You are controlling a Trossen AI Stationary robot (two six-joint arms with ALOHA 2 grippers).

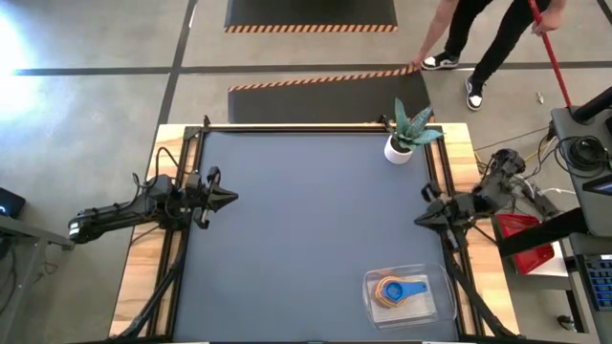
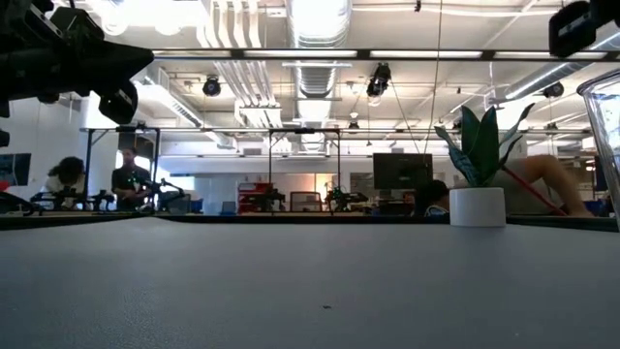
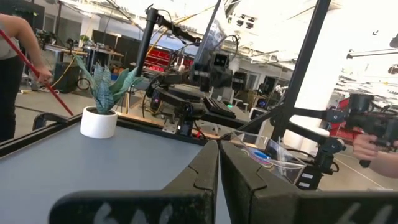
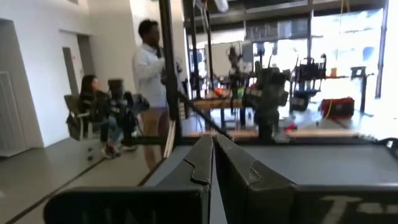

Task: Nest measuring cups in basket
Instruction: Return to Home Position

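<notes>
Near right on the desk (image 1: 306, 239), the cups (image 1: 394, 290) sit nested in the basket (image 1: 443, 287): probably light, stiff, slick plastic, best gripped by the stacked handles (image 1: 415, 285). Farther back, left pincer (image 1: 232, 199) and right pincer (image 1: 418, 221) hover closed, empty.

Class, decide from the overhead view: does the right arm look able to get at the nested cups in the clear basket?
Probably yes. The basket holding the nested cups lies open-topped on the same side as the right gripper, with only bare table between them.

The measuring cups (image 1: 399, 290) show blue and orange, the basket (image 1: 437, 307) clear, the pot (image 1: 398, 151) white.
</notes>
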